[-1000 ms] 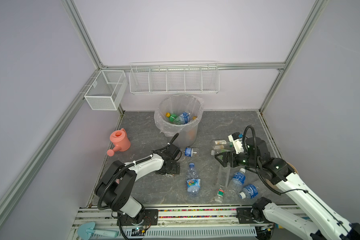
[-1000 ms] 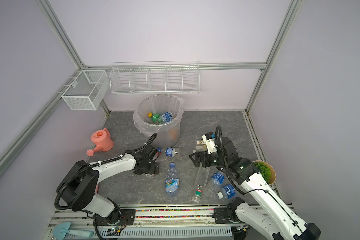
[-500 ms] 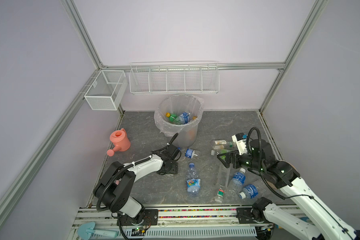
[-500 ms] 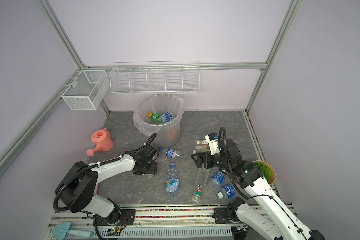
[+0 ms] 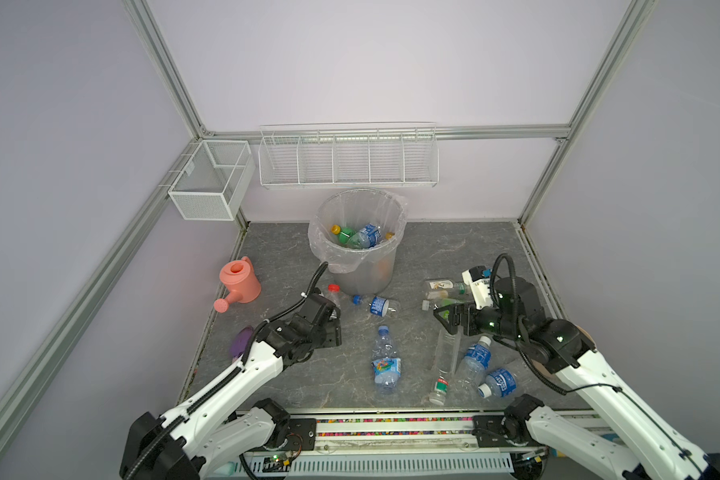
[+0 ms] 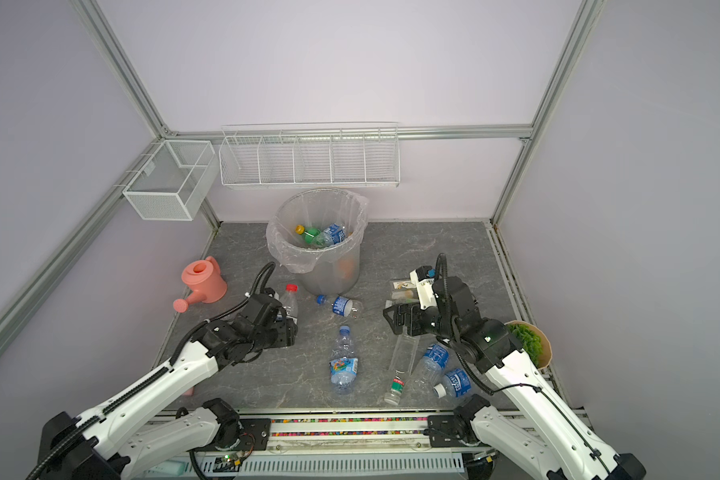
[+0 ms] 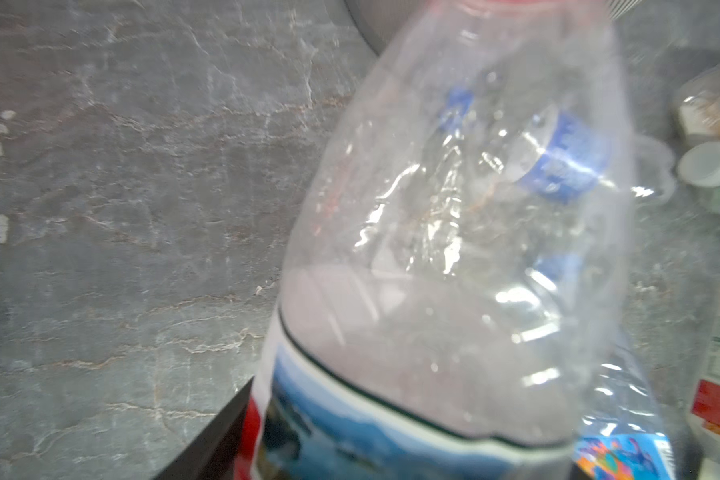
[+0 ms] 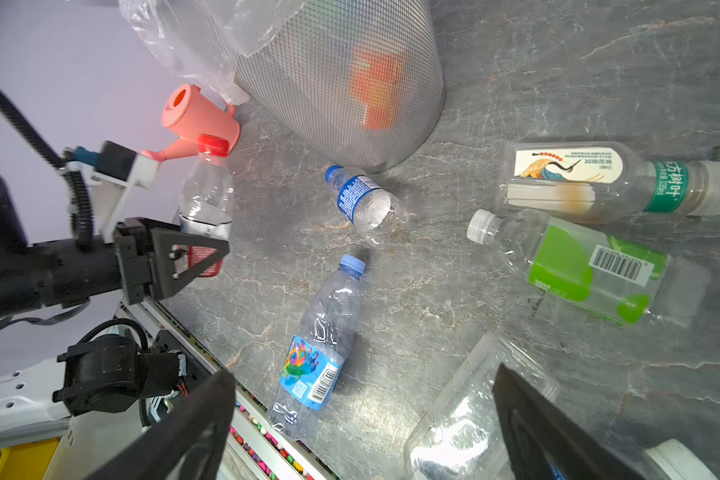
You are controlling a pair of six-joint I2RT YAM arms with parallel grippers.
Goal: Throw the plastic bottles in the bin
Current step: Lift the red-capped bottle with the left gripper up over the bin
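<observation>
**Bimanual cell, from above and from both wrists.** The left hand [image 6: 287, 325] has its jaws closed on the labelled lower body of the red-capped bottle [image 6: 290, 300]. This bottle stands upright, with its cap above the fingers, and fills most of the left wrist view.

The bin [image 5: 352, 270] stands on the desk [image 5: 441, 249] just beyond the left hand's fingertips, close behind the held bottle. Several bottles lie inside it, among them a green bottle [image 5: 343, 235] with a yellow cap and a blue-wrapped bottle [image 5: 370, 234].

The right hand [image 5: 446, 319] is wide open and grips nothing. Its fingers hover well above a clear square-sided bottle [image 5: 444, 357] lying on the desk beneath it. They do not touch it.

- **Between the two hands:** a small blue-labelled bottle [image 5: 377, 305] lies on the bin side, and a multicoloured-label bottle [image 5: 385, 363] lies on the robot-base side.
- **Just beside the right hand, toward the back wall:** a green-labelled bottle [image 8: 587, 266] and a bird-labelled bottle [image 8: 578, 178] lie side by side.
- **Behind the right hand, under its forearm:** two blue-banded bottles [image 5: 474, 358] [image 5: 497, 382] lie on the desk.
- **Beyond the left hand, away from the right hand:** a pink watering can [image 5: 240, 282] stands well apart from the bottles.
</observation>
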